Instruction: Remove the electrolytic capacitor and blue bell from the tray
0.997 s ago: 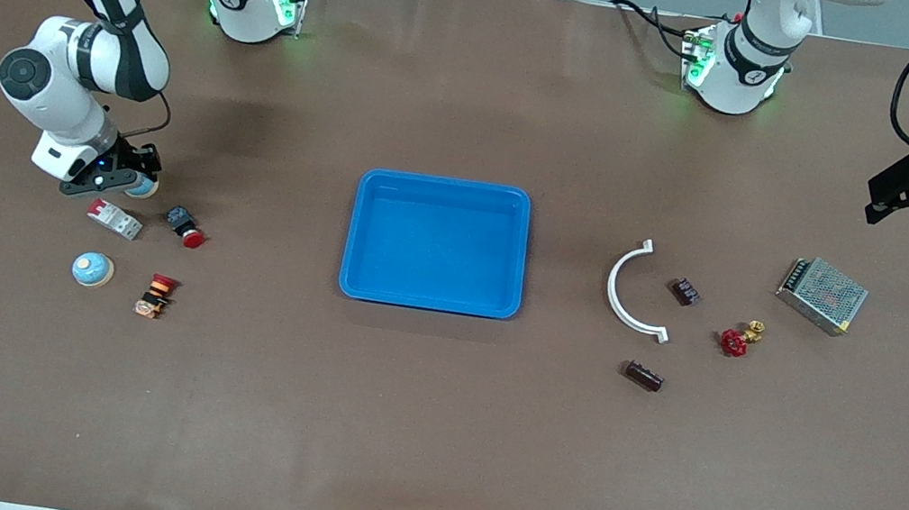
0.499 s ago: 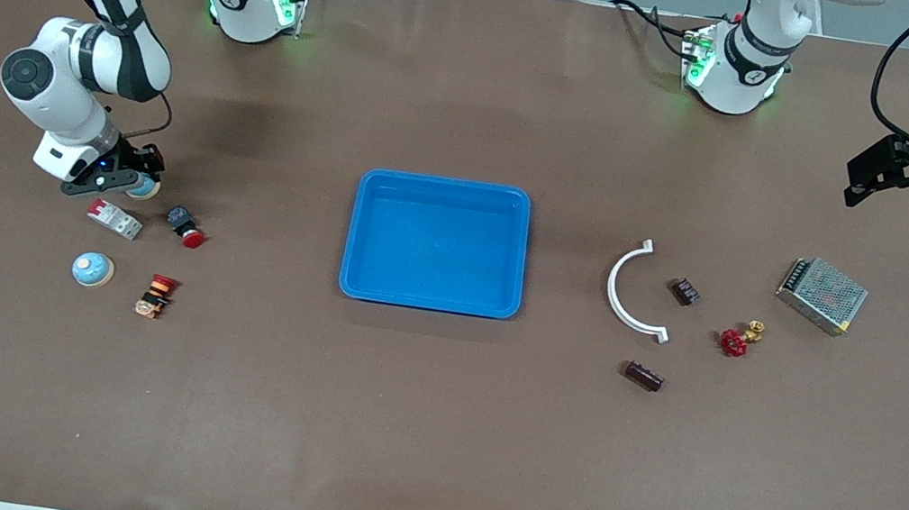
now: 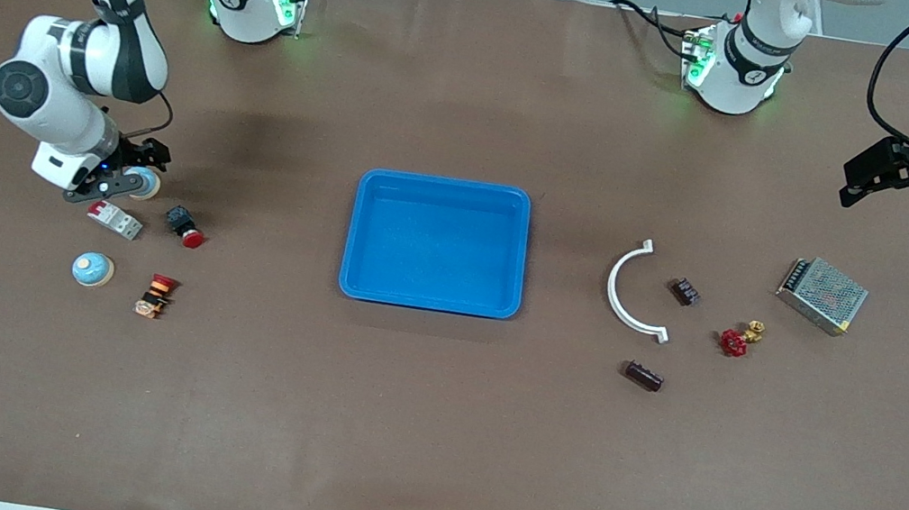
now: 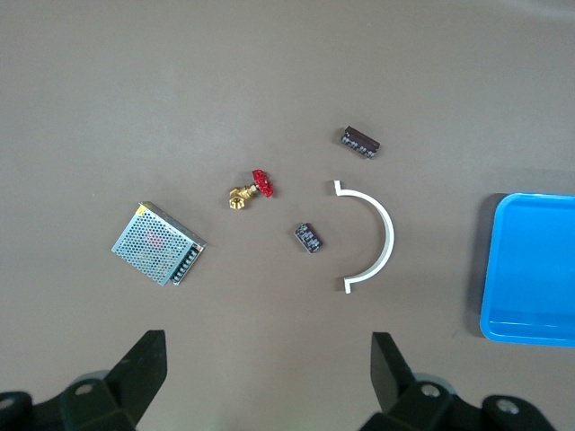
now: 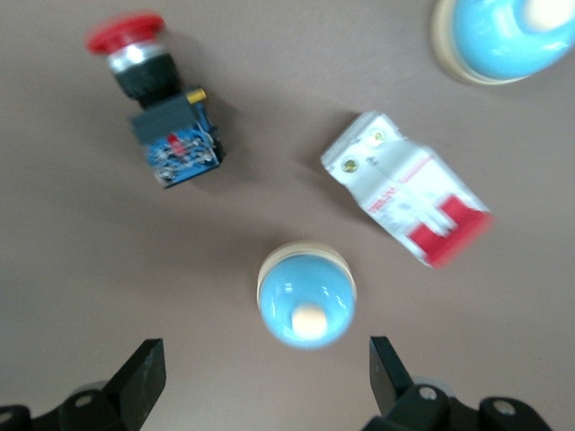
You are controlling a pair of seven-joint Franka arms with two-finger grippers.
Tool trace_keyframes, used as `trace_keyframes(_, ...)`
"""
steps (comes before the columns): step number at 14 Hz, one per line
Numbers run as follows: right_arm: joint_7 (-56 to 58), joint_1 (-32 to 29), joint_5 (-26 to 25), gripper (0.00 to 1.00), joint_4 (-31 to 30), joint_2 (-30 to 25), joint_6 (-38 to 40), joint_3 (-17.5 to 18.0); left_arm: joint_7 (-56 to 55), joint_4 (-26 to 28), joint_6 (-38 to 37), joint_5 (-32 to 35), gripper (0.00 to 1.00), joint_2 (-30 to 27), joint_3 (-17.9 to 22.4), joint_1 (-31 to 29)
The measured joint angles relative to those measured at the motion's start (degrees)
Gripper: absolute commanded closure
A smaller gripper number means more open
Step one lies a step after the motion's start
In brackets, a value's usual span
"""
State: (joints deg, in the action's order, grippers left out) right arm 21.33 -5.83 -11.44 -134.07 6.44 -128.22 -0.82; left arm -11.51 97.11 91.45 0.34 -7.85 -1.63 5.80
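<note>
A blue dome bell (image 3: 145, 185) sits on the table at the right arm's end. My right gripper (image 3: 123, 173) hangs open low over it. In the right wrist view the bell (image 5: 306, 306) lies just ahead of the open gripper (image 5: 265, 359), not between the fingers. A second blue bell (image 3: 92, 269) lies nearer the front camera. The dark cylindrical capacitor (image 3: 644, 376) lies at the left arm's end and shows in the left wrist view (image 4: 359, 142). My left gripper (image 3: 886, 182) is open and empty, high over bare table (image 4: 268, 346).
A blue tray (image 3: 446, 190) sits mid-table. By the bells are a circuit breaker (image 3: 114, 219), a red push button (image 3: 185, 227) and a red-yellow button (image 3: 155, 295). Near the capacitor are a white arc (image 3: 621, 295), a small black part (image 3: 684, 291), a red valve (image 3: 737, 339) and a mesh power supply (image 3: 821, 295).
My left gripper has moved in over the table toward the middle. My right wrist has shifted slightly, and more of the bell shows beside it.
</note>
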Motion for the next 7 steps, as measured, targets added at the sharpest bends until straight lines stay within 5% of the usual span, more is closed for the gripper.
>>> trace_keyframes(3,-1.1,1.1,0.9,0.00,12.9,-2.1,17.9,0.1,0.0,0.0,-0.2,0.0,0.00,0.2,0.0,-0.1)
trace_keyframes(7,-1.2,-0.3,6.1,0.00,21.0,-2.2,23.1,-0.6,0.0,0.0,-0.6,0.0,0.00,0.3,0.0,-0.1)
